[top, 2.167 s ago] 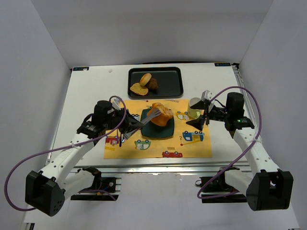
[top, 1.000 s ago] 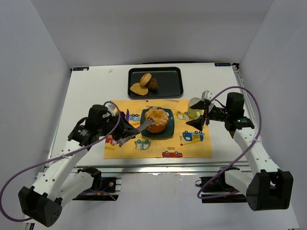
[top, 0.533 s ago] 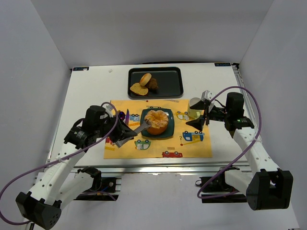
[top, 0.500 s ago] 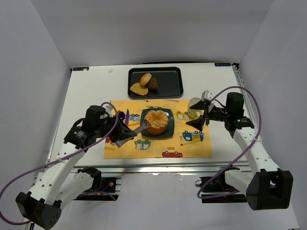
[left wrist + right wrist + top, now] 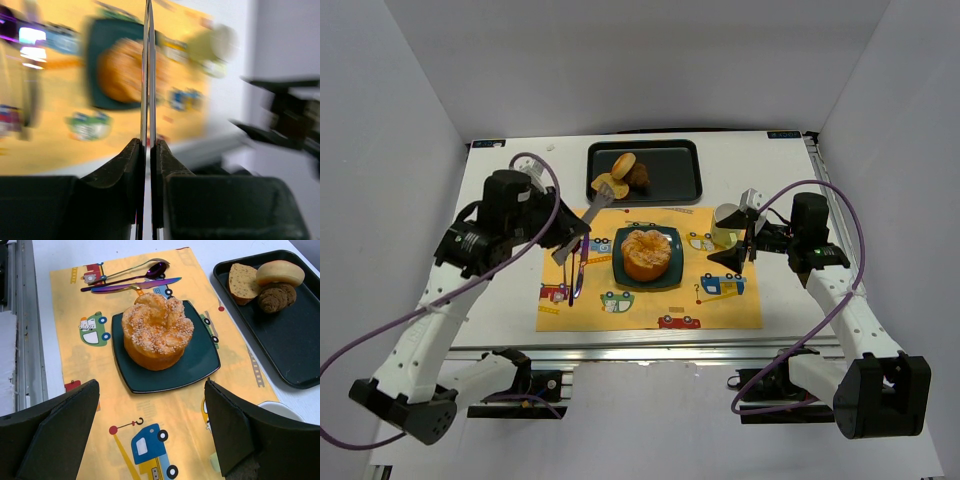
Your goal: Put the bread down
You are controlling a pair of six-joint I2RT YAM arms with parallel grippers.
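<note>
Left pincer (image 5: 575,236) is clenching on the metal tongs (image 5: 600,205) in the top view. I'm seeing it hanging above the table (image 5: 770,170), with the tong tips pointing toward the black tray (image 5: 675,180) and well apart from the bread (image 5: 645,252). The bread is sitting upright on the teal plate (image 5: 666,279), mid yellow placemat (image 5: 720,305), with nothing touching it. Right pincer (image 5: 738,250) is hovering with its fingers spread wide just beside the cup (image 5: 725,226), gripping nothing.

The left wrist view is smearing badly. The left pincer (image 5: 147,146) is squeezing the two tong blades (image 5: 148,75) flat together, with nothing caught between them. The bread (image 5: 120,70) is showing blurred on the plate (image 5: 95,45) beyond.

In the right wrist view the right pincer (image 5: 151,384) is gaping and empty. The bread (image 5: 157,332) is resting square on the plate (image 5: 200,362). A spoon (image 5: 145,270) and knife (image 5: 135,286) are lying on the placemat just beside it, and smaller pieces are lying in the tray (image 5: 280,355).

I'm judging the placing itself as done. What's remaining is probably only putting the tongs down and parking the arm. Where the tongs belong, I'm not able to tell.
</note>
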